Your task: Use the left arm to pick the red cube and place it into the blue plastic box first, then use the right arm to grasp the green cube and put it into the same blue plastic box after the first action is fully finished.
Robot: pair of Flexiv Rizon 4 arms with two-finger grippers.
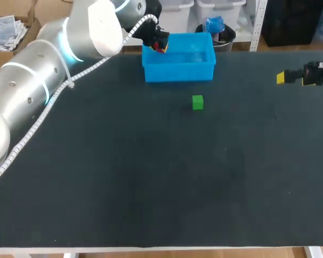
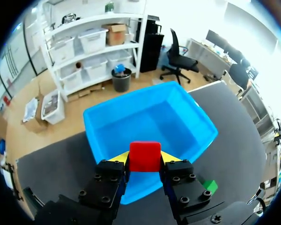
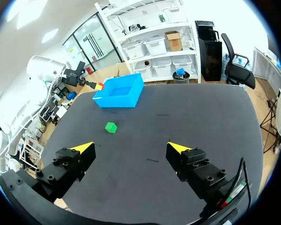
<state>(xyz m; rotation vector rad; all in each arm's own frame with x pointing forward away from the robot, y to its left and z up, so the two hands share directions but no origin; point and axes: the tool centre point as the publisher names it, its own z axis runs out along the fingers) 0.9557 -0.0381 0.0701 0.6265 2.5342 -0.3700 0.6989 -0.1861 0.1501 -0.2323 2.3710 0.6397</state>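
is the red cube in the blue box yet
Out: the red cube is held in the left end effector, above the blue box rim.

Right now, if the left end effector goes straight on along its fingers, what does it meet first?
Likely the blue plastic box: the left end effector, shut on the red cube, points into its open top, so the cube should reach the box floor first. Depth unclear.

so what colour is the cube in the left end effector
Red. The red cube shows best in the left wrist view, clamped in the left end effector.
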